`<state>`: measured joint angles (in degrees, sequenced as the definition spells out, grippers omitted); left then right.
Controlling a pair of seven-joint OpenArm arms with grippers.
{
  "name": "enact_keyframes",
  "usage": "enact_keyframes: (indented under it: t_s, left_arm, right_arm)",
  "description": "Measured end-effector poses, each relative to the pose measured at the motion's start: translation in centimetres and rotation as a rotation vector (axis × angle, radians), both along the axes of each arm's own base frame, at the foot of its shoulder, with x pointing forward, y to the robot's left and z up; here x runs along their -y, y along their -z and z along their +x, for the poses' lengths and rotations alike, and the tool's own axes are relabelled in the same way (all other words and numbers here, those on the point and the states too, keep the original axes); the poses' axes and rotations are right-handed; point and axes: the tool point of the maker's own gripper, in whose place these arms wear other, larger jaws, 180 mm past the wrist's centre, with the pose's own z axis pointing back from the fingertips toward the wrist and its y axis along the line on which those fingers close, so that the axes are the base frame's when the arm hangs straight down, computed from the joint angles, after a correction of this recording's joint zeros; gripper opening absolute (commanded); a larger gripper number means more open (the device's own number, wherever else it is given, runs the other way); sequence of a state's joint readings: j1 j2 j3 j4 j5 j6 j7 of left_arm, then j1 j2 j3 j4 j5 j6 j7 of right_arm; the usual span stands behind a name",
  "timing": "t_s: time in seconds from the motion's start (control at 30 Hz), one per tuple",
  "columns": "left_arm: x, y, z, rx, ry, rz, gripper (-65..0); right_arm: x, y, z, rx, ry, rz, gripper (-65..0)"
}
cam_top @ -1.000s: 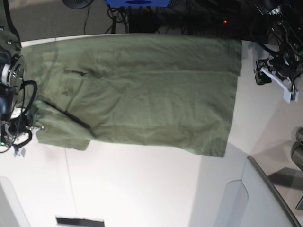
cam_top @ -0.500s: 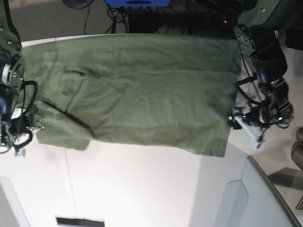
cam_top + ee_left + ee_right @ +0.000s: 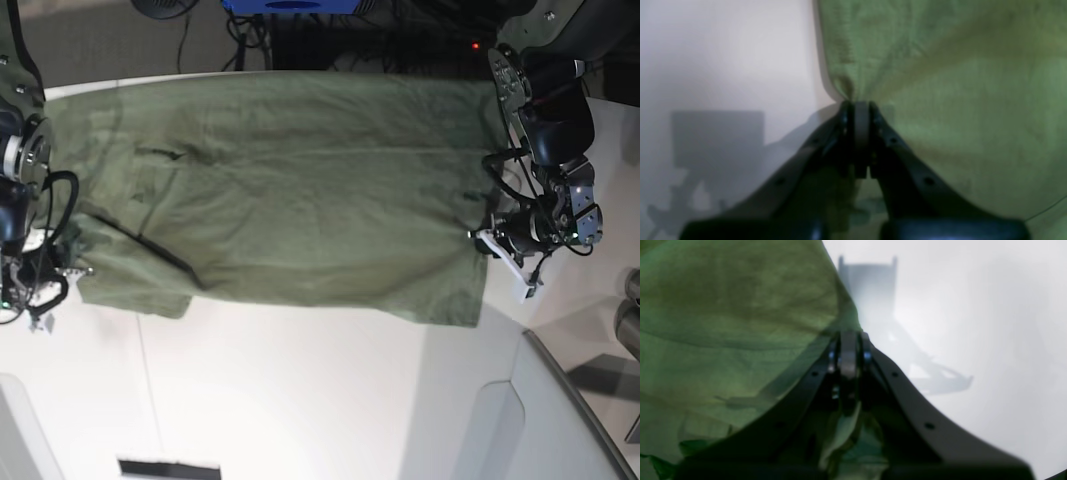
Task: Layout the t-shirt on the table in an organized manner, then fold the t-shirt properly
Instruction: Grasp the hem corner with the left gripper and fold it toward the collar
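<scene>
White table (image 3: 300,400), olive t-shirt (image 3: 290,190) spread flat, left pincer (image 3: 482,238) and right pincer (image 3: 72,268) pinching its edges

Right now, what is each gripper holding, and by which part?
Both hold the t-shirt. The left gripper is shut on its side edge, where the cloth puckers. The right gripper is shut on the opposite edge.

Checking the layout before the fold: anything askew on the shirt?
Mostly flat, but the t-shirt has a dark diagonal crease near the right gripper. The near hem slants, and the left gripper puckers the edge it pinches.
</scene>
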<state>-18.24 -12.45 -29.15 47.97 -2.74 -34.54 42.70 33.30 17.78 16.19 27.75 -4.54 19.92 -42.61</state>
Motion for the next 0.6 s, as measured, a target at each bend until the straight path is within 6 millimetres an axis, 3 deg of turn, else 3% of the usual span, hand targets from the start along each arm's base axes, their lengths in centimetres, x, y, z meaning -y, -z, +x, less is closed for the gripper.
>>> enact_keyframes:
  t_s: [0.33,0.5,0.6]
  left_arm:
    - [-2.2,-4.3,-1.6,0.073,0.056,0.189,-65.0]
    - [-2.2,-3.5,-4.7,-0.007,0.103,0.246,-65.0]
    - [-0.8,-3.0,-6.3,-0.029,0.168,0.269,-65.0]
  right_arm:
    - [-0.2,0.0,0.0,0.0,-0.002,0.003,-65.0]
    - [-0.2,0.0,0.0,0.0,-0.001,0.004,-65.0]
    - [-0.2,0.0,0.1,0.002,-0.002,0.004,-65.0]
